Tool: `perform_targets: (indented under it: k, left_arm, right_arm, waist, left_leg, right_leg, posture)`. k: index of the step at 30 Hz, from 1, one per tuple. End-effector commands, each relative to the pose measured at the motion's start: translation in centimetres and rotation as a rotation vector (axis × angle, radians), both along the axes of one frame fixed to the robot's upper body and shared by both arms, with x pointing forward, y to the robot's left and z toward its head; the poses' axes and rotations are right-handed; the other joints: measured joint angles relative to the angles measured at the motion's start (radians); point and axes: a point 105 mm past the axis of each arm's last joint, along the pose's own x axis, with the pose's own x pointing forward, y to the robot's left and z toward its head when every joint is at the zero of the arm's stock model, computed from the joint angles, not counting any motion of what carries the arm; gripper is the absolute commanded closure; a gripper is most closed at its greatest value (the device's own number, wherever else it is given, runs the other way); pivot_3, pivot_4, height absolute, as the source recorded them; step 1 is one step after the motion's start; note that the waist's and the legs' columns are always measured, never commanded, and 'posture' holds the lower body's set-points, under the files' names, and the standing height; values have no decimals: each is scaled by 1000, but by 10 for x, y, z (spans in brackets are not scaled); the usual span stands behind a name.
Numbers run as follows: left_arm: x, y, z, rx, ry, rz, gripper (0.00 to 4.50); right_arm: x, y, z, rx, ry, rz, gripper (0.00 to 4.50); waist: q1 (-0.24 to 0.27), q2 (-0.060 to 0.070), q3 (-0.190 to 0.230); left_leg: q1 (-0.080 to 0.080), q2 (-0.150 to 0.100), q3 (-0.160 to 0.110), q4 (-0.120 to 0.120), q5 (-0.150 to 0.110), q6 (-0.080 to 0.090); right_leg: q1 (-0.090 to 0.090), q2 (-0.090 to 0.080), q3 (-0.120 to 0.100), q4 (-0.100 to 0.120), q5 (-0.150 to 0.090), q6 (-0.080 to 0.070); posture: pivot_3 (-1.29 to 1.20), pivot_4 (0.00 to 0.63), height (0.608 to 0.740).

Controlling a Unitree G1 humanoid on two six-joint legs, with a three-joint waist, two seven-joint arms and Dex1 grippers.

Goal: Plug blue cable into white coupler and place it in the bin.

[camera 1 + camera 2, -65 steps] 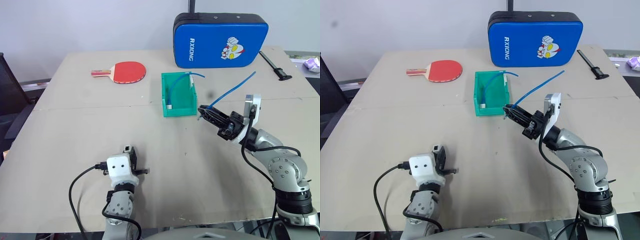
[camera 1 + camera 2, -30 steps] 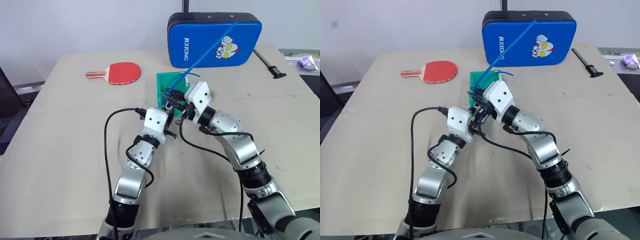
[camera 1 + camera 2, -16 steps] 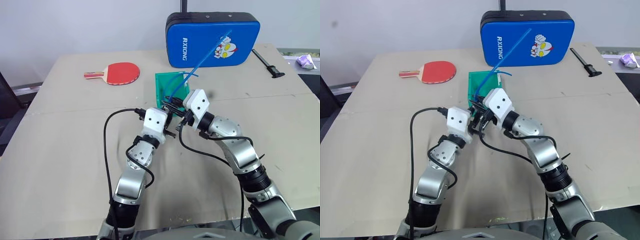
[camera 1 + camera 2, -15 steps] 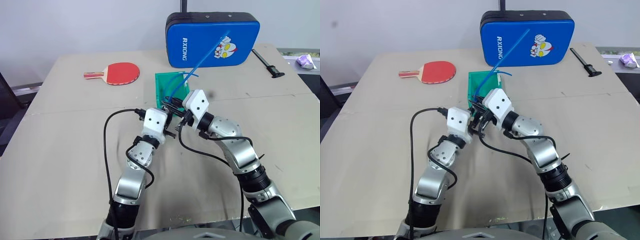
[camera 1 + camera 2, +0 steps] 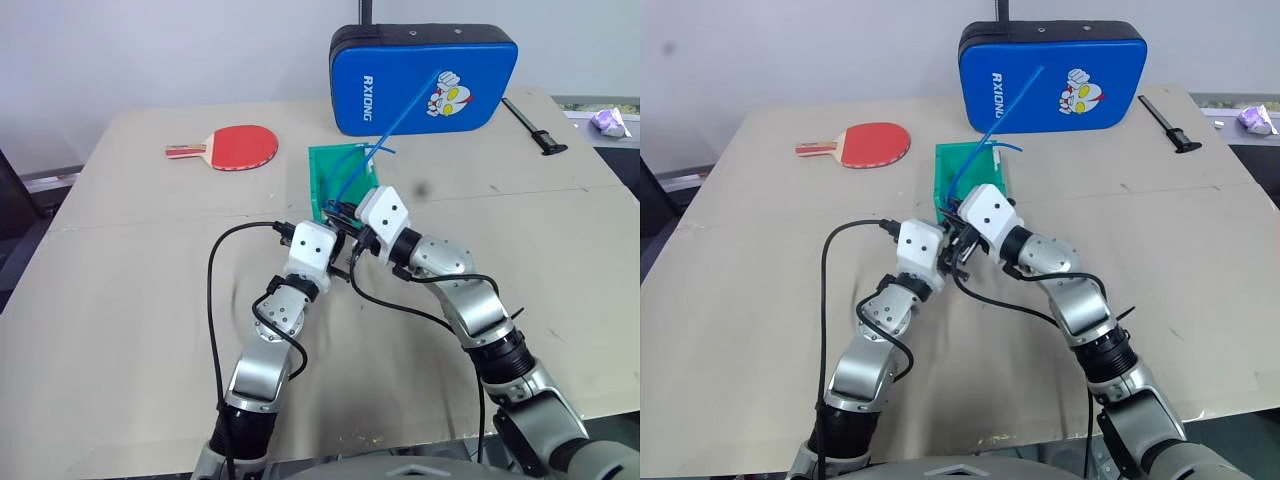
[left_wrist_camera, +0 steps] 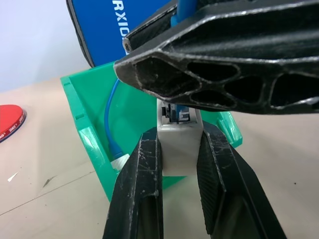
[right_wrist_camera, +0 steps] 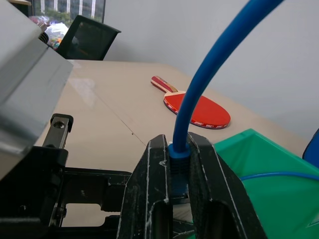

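Green bin point(image 5: 322, 170) holds another blue lead; left fingers point(image 6: 139, 189) clamp white coupler point(image 6: 178, 147), right fingers point(image 7: 149, 199) blue cable point(image 7: 199, 94).

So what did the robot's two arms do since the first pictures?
Both arms swung in from apart and met in front of the green plastic bin. The right gripper brought the thin blue cable down to the small white coupler, which the left gripper lifted from low over the table. Each kept its grip. The red paddle, blue padded case and bin stayed put.
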Motion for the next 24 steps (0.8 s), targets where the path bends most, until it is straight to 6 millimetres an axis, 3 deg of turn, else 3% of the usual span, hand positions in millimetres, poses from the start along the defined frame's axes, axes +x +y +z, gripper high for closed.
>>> perform_targets:
  k: [1,8,19,24]
  left_arm:
    - [-7,-8,29,-18,-122,-37,4168]
    - [-10,-13,35,-14,-156,-69,4168]
    - [-12,-14,47,-108,-178,-81,4168]
    - [-12,-12,34,-81,-128,-84,4168]
  right_arm:
    - [3,-10,-33,-138,114,-36,4500]
    - [7,-29,-69,-234,354,-176,4500]
    - [4,-38,-81,-280,437,-240,4500]
    - [7,-16,-16,31,213,-135,4500]
  waist:
    - [1,0,0]
    - [1,0,0]
    - [1,0,0]
    - [0,0,0]
  left_leg:
    - [0,0,0,0,0,0]
    - [0,0,0,0,0,0]
    - [0,0,0,0,0,0]
    - [0,1,0,0,0,0]
  right_leg:
    - [0,0,0,0,0,0]
    - [0,0,0,0,0,0]
    - [0,-1,0,0,0,0]
    - [0,-1,0,0,0,0]
  posture:
    - [0,150,740]
    - [0,150,740]
    - [0,150,740]
    - [0,150,740]
